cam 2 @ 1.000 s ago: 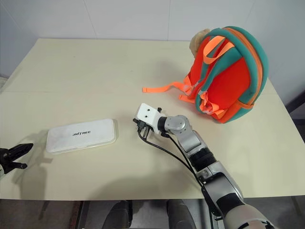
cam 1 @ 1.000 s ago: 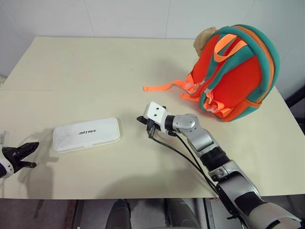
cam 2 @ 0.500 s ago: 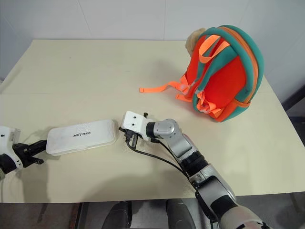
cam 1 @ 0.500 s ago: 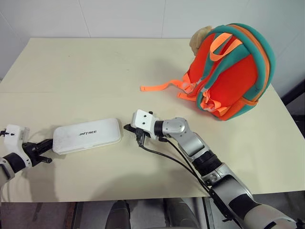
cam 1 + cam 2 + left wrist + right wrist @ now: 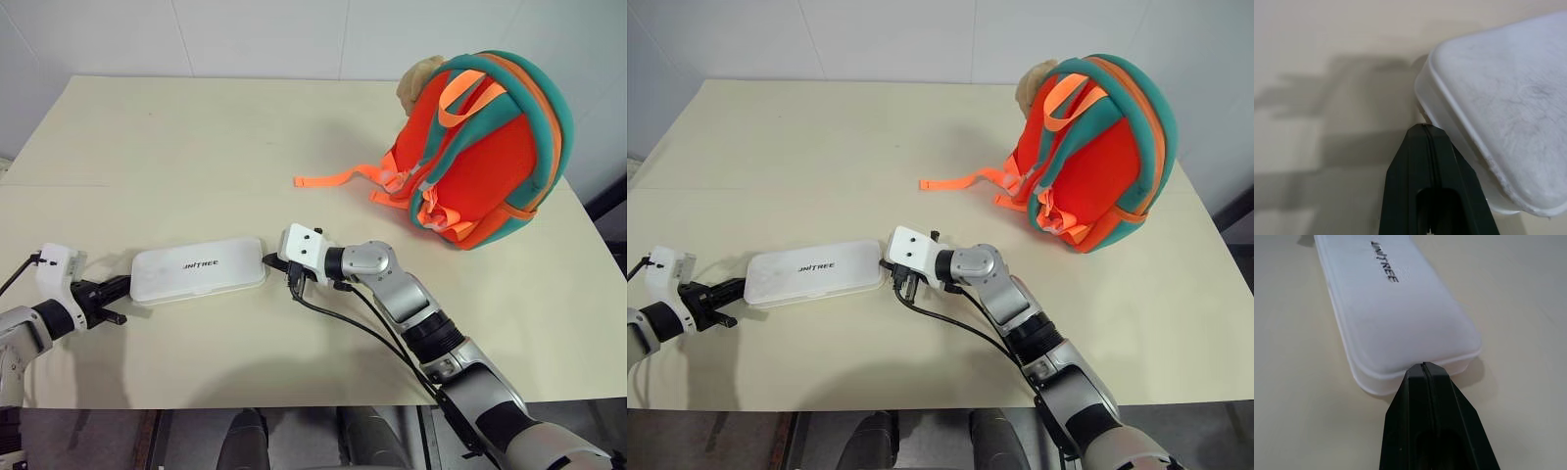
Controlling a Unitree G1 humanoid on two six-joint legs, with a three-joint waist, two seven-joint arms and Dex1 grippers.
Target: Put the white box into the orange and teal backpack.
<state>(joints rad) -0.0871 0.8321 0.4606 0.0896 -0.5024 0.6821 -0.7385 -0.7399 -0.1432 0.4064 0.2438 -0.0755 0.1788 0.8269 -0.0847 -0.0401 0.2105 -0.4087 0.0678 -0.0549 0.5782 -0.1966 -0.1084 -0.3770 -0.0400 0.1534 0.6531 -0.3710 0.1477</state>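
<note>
White box (image 5: 199, 269) pinched endwise between clenched left end effector (image 5: 121, 287) and right end effector (image 5: 271, 261).

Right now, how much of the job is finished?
Nothing is packed yet. The box lies flat on the table, apart from the backpack. In hand: the left tool and right tool, both shut, press its two short ends. Left: lifting it and carrying it into the backpack.

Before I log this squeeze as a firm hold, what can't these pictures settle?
- Contact: both wrist views show shut fingertips at the flat white plastic box; touching cannot be told.
- Opening of the orange and teal backpack: its strap side faces both eye views.
- Tan plush bear: mostly behind the backpack.
</note>
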